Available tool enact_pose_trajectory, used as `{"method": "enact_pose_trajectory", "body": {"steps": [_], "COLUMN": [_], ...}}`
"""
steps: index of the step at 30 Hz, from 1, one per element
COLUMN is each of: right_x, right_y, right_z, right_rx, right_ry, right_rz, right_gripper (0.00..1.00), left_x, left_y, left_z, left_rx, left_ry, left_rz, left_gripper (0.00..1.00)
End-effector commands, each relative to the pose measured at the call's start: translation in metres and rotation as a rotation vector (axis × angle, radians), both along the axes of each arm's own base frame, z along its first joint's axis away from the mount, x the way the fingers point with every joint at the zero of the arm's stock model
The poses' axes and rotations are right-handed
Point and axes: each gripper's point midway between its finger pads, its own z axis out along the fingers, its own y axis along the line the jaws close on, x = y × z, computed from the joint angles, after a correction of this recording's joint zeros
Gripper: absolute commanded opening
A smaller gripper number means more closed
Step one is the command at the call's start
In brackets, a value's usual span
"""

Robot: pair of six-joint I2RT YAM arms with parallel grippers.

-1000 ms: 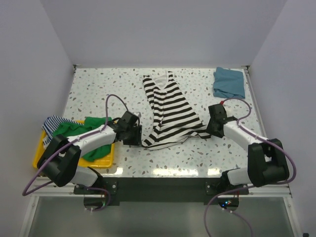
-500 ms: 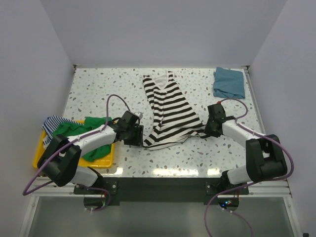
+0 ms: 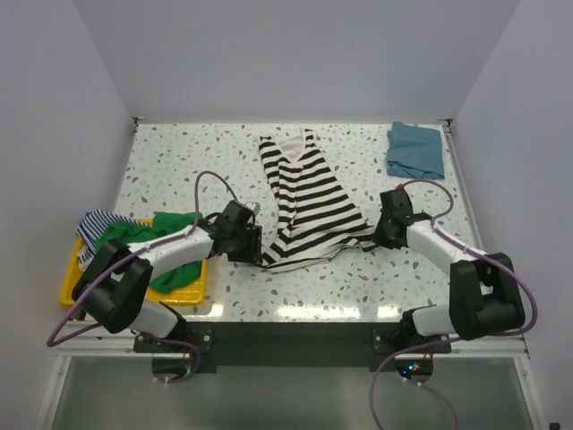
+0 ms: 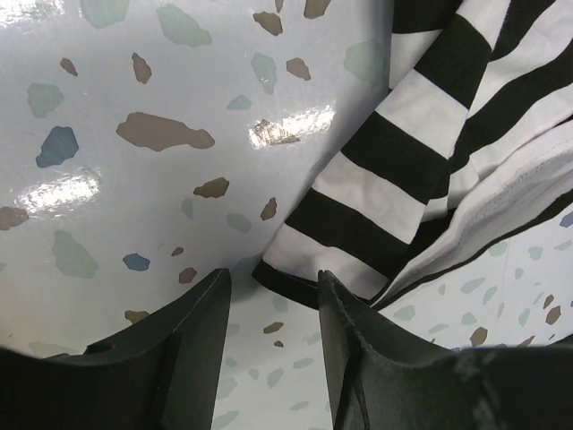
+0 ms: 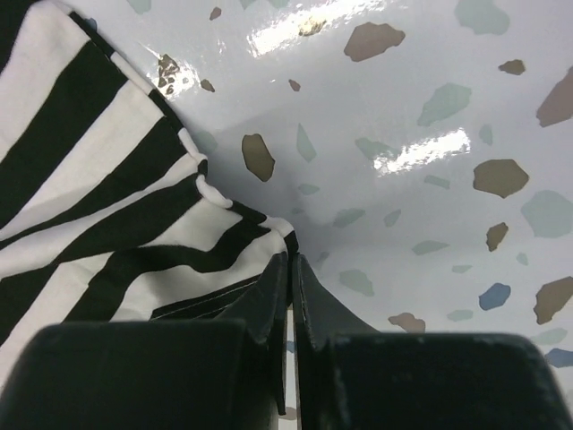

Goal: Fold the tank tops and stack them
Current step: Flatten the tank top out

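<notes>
The black-and-white striped tank top (image 3: 309,202) lies flat mid-table, neck at the far end and hem toward me. My left gripper (image 3: 259,254) is open at the hem's left corner. In the left wrist view the fingers (image 4: 273,278) straddle bare table with the black hem edge (image 4: 291,282) just ahead of the tips. My right gripper (image 3: 377,240) sits at the hem's right corner. In the right wrist view its fingers (image 5: 291,257) are pressed together on the corner of the striped cloth (image 5: 98,179).
A folded teal tank top (image 3: 415,150) rests at the back right. At the left a yellow tray (image 3: 72,282) holds a green top (image 3: 134,235) and a thin blue-striped one (image 3: 94,222). White walls close in the table on three sides.
My right gripper has closed onto the hem's right corner. The left gripper has edged a little right toward the left corner, still open.
</notes>
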Motion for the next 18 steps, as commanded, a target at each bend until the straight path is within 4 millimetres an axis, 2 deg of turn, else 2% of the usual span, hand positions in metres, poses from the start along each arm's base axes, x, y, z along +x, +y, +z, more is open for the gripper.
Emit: {"method": "enact_pose_trajectory", "body": {"steps": [1, 10, 13, 14, 17, 18], "right_x": [0.000, 0.004, 0.008, 0.013, 0.020, 0.020], "right_y": [-0.007, -0.008, -0.005, -0.003, -0.002, -0.001], "right_z": [0.022, 0.047, 0.058, 0.068, 0.088, 0.094], "right_rx": [0.011, 0.017, 0.036, 0.042, 0.048, 0.051], "right_ry": [-0.054, -0.104, -0.129, -0.153, -0.194, -0.201], "right_rz": [-0.026, -0.022, -0.015, -0.014, -0.008, -0.005], "right_gripper": [0.00, 0.00, 0.00, 0.00, 0.00, 0.00], "left_x": [0.011, 0.002, 0.002, 0.002, 0.009, 0.012], "left_y": [-0.010, -0.013, -0.016, -0.017, -0.016, -0.012], "left_z": [0.001, -0.015, -0.015, -0.015, -0.009, -0.004], "left_rx": [-0.031, -0.040, -0.047, -0.050, -0.039, -0.020], "left_ry": [-0.020, 0.040, 0.048, 0.050, 0.029, 0.013], "left_rz": [0.010, 0.009, 0.008, 0.006, 0.020, 0.035], "left_gripper": [0.48, 0.33, 0.23, 0.15, 0.00, 0.00]}}
